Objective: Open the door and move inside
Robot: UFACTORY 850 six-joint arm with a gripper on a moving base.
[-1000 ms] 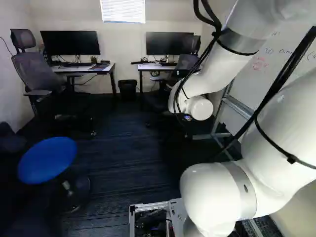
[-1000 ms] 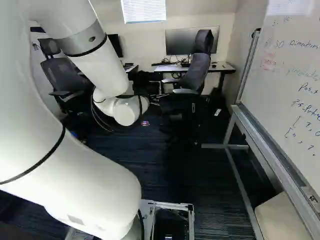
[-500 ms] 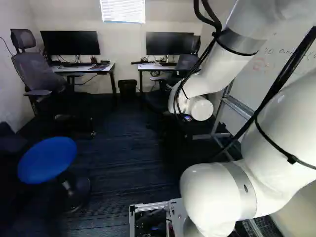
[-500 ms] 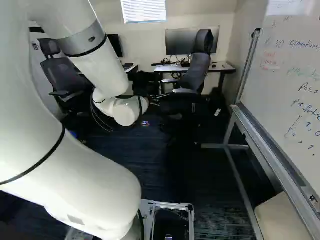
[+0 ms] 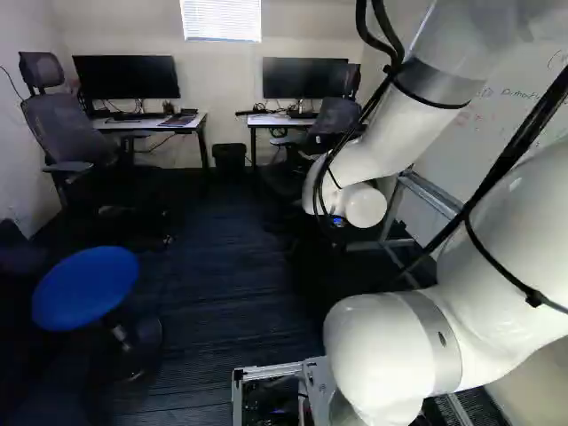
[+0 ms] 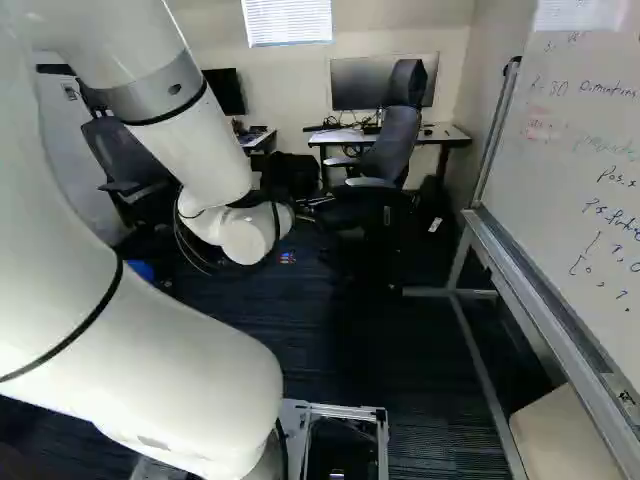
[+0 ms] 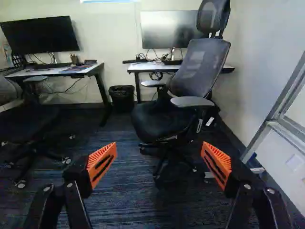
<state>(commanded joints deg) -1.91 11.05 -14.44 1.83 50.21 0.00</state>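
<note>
Pincer open, office chair ahead

My pincer stood open, its two orange-padded fingers wide apart. Where the door was, I could not tell. Close by, the rounded edge of the blue stool bordered the dark carpet at the left of the left base view. At the right of the right base view, the metal stand of the whiteboard put its bars across the floor. Between stool and stand, a strip of carpet ran forward. Ahead of my fingers, the office chair narrowed that way, with its wheeled foot spread and an armrest jutting out. Farther on, the black bin stood between the two desks, near the back wall, with dark monitors above the desktops
</note>
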